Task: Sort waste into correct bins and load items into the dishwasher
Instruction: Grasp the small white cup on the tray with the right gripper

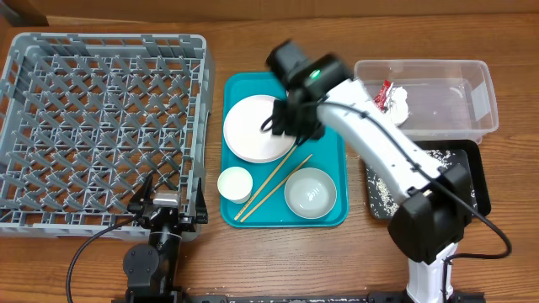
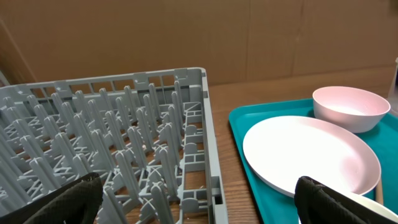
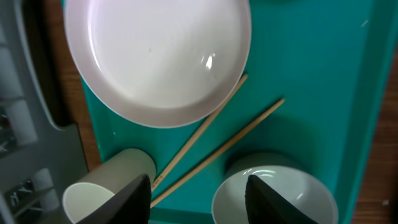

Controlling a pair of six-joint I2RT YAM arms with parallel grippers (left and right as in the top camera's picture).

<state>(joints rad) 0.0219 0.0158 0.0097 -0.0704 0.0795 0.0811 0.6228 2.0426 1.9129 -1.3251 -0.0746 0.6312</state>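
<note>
Two claws, both empty as far as we can see. Our right gripper [image 3: 198, 186] hangs partly open over the plate's right edge, near the chopsticks [image 3: 217, 151], which lie mid teal tray [image 3: 298, 56] between the plate [image 3: 155, 56] and a bowl [image 3: 273, 196], and it touches nothing. Our left gripper [image 2: 196, 199] gapes wide by the rack's [image 2: 124, 124] front right corner.
</note>
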